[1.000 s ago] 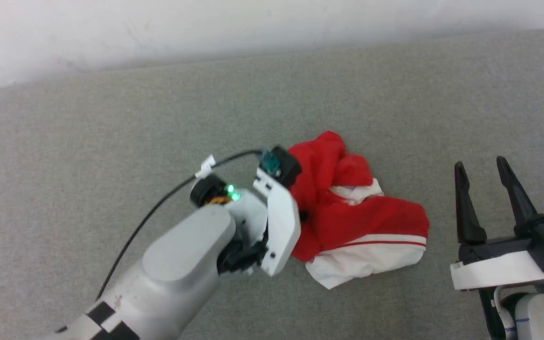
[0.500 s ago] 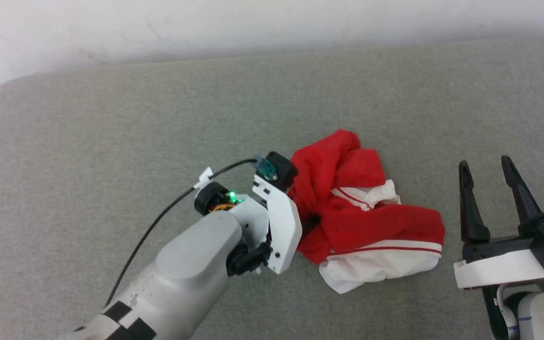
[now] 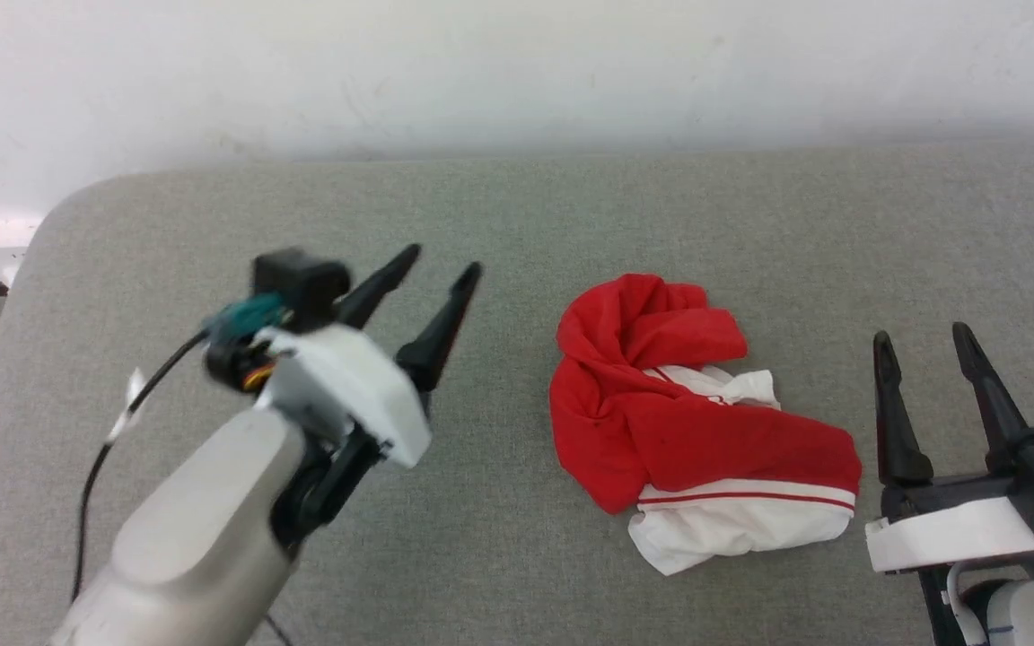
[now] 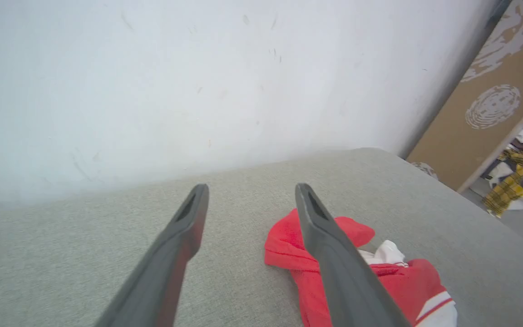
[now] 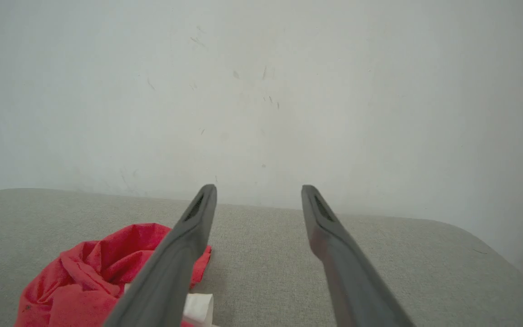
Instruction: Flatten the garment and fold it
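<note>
Crumpled garment (image 3: 687, 422), centre-right, is judged soft and light, best pinched at its white lower edge; left gripper (image 3: 445, 258) and right gripper (image 3: 919, 332) are spread wide, empty.

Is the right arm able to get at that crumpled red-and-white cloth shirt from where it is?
Probably yes: the open right tool sits just beside the crumpled red-and-white cloth shirt, with bare grey padded surface between them.

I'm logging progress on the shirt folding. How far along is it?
Done: nothing visible. The shirt lies crumpled in a heap on the grey cushion. In hand: nothing; the left gripper and right gripper are both open, one on each side of the shirt and clear of it. Left: spreading it flat, then all the folding.
</note>
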You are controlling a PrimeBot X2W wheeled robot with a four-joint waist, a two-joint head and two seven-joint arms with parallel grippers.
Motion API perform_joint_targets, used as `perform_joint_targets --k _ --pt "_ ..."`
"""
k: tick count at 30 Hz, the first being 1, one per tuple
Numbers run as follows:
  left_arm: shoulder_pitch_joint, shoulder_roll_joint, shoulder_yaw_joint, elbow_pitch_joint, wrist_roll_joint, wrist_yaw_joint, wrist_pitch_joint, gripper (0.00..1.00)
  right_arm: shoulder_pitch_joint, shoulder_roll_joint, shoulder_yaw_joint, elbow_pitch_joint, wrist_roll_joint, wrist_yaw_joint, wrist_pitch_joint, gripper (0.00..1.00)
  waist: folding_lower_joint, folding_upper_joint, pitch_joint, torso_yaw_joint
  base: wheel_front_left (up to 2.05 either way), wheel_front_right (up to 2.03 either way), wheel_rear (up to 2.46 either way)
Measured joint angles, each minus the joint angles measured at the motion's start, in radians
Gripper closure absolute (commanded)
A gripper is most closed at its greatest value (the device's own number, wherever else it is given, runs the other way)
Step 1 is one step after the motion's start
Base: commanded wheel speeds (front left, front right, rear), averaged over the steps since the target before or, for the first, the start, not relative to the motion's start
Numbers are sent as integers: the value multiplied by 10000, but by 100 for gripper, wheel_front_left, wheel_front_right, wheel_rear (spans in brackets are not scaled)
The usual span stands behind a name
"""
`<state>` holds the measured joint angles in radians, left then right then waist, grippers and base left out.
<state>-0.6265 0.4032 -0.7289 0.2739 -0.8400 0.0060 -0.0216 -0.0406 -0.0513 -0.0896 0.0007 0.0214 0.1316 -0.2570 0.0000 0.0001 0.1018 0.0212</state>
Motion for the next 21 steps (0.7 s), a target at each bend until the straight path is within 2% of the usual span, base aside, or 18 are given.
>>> perform_joint_targets --k 5,7,10,13,17,21 --pt "1852 803 640 -1772 403 1338 -1494 0 240 0 -63 -75 48 0 0 0 -1 0 -127 9 0 0 0" --pt "2671 974 970 -2334 596 1916 -2008 0 322 -2 -71 -100 54 0 0 0 0 0 -147 -10 0 0 0" --pt "3875 970 1630 -3273 1034 2535 -2326 0 454 -2 -81 -144 65 0 0 0 -1 0 -164 -32 0 0 0" --pt "5173 646 2633 -4121 1969 2782 -2355 0 564 -2 -58 -163 81 0 2 0 -1 0 -154 -74 0 0 0" --pt "6918 -176 3684 -4679 3202 2748 -2353 0 753 -2 -12 -165 94 0 12 0 0 0 -140 -121 0 0 0" --pt "7974 -1164 4451 -4823 3940 2309 -2355 0 1031 -2 38 -125 244 0 31 0 -1 0 -162 -84 0 0 0"
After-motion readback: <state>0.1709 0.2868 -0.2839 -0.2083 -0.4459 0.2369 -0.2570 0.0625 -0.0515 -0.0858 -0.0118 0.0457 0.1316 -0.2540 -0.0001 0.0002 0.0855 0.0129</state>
